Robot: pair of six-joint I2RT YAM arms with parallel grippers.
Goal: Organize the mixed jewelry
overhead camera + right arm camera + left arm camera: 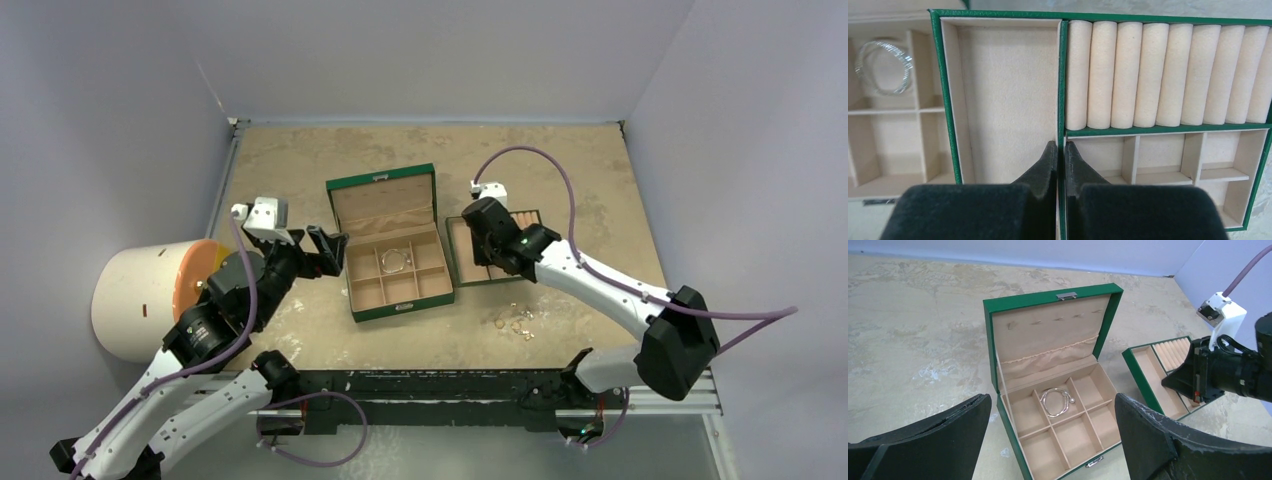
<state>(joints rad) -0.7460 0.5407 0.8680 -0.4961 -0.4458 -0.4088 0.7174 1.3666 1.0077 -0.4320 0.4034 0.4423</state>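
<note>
so the right gripper [1059, 146] is pinched shut on the tray [998, 14] divider, holding the tray, and the left gripper [1052, 401] is wide open and empty, facing the green box [1048, 297]

Place: a robot lab test cell.
Walls: plain pale lavender panels [440, 50] box in my surface [290, 170] on three sides.
Surface: mottled tan board, scuffed and blotchy.
Mounting: my left arm [215, 320] and right arm [600, 285] rise from a metal rail [680, 402] at the near edge.
Cabling: purple cables [522, 149] loop loose off both arms.
Props: a green box [395, 260] and mixed jewelry [517, 320], laid out like trial pieces.
Oddment: white drum [140, 300] with an orange face at the left; its use I cannot tell.
</note>
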